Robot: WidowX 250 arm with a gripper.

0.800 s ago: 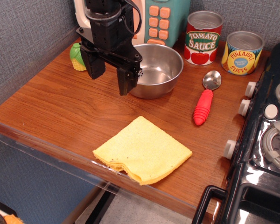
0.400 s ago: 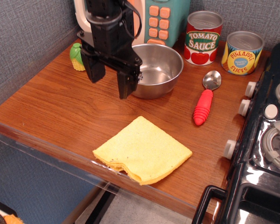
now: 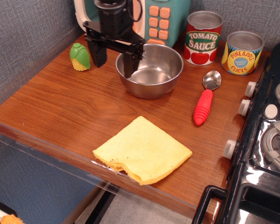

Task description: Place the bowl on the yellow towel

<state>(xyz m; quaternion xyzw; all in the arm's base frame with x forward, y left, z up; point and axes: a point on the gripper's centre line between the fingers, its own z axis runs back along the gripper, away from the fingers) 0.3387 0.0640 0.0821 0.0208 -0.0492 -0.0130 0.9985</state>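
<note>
The shiny steel bowl (image 3: 154,74) stands upright at the back middle of the wooden counter. The black gripper (image 3: 115,63) hangs over the bowl's left rim, open. One finger (image 3: 130,65) is inside the bowl and the other finger (image 3: 100,55) is outside it to the left, so the jaws straddle the rim with a gap on each side. The yellow towel (image 3: 142,149) lies flat near the counter's front edge, in front of the bowl and apart from it, with nothing on it.
A tomato sauce can (image 3: 204,37) and a pineapple can (image 3: 242,52) stand at the back right. A red-handled spoon (image 3: 204,105) lies right of the bowl. A toy corn cob (image 3: 80,57) is at the back left, a teal toy appliance (image 3: 163,18) behind, and a black stove (image 3: 270,140) on the right.
The gripper has moved back and to the right, from in front of the bowl's left side to astride its left rim. The bowl and the towel have not moved.
</note>
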